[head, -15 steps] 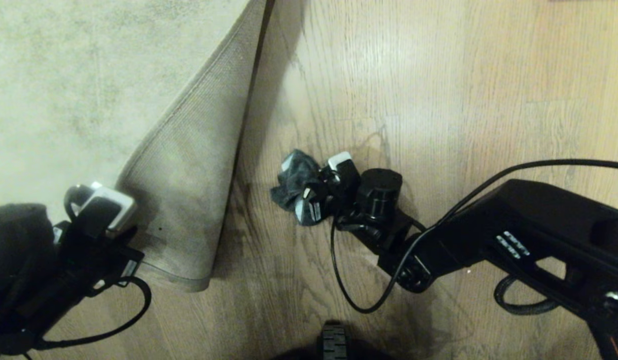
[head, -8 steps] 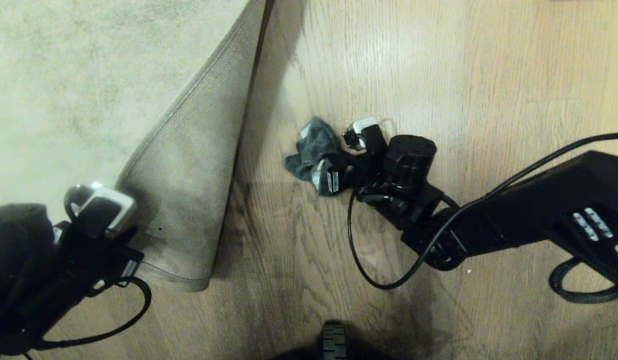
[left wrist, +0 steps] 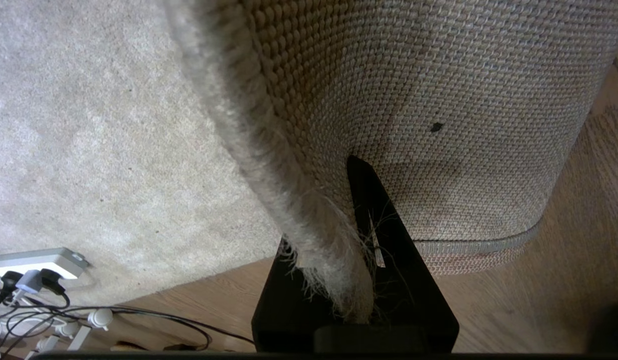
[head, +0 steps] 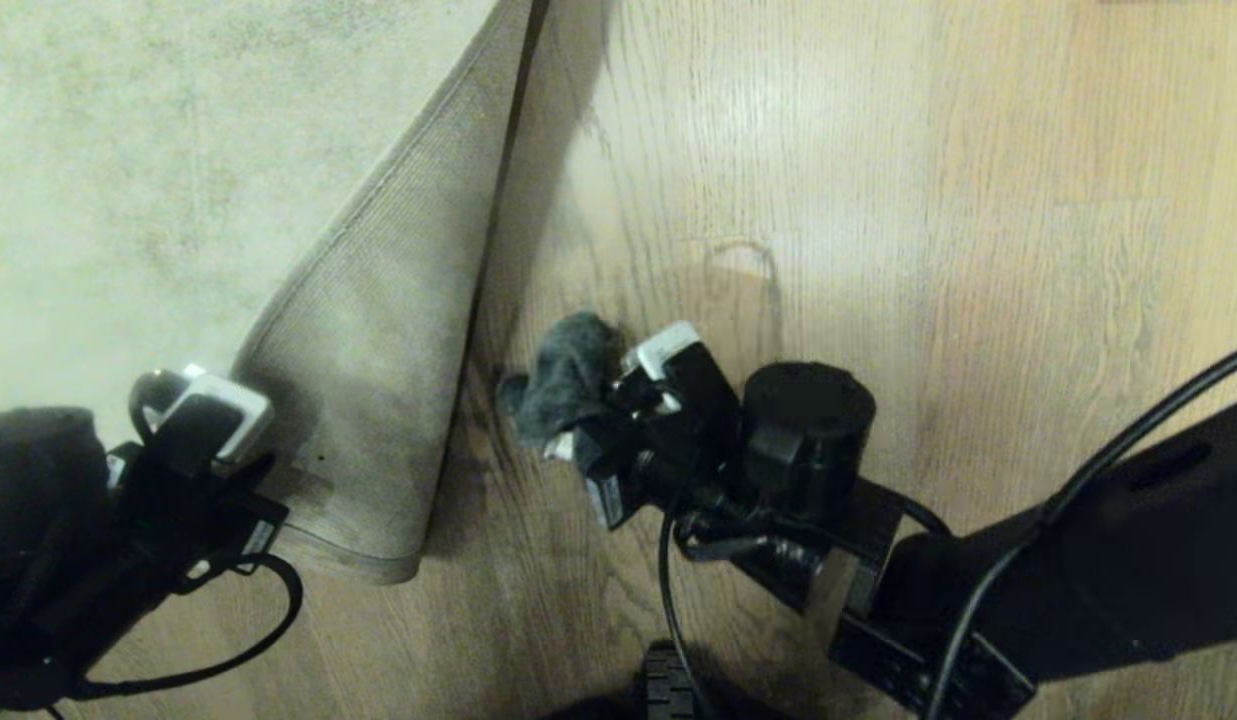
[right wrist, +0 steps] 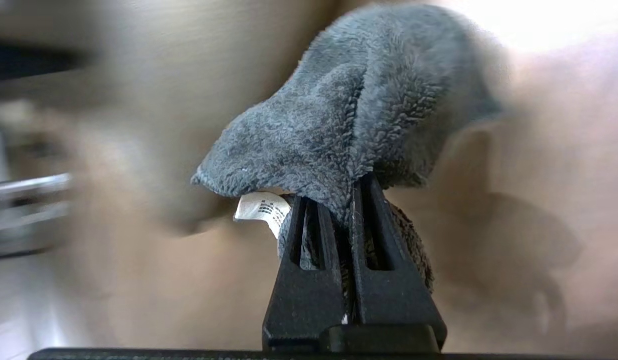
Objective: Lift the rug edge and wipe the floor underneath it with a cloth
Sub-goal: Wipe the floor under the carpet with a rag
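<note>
Head view: the right claw (head: 578,440), clamped on the cloth (head: 558,385), has lifted it off the floor, toward the rug edge (head: 483,280). The left claw (left wrist: 358,260) stays pinched on the folded-back rug corner.

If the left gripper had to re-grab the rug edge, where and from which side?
Probably where the left gripper pinches now: the rug edge by the folded-back corner, from the floor side. The edge is thin, with tan backing facing up.
</note>
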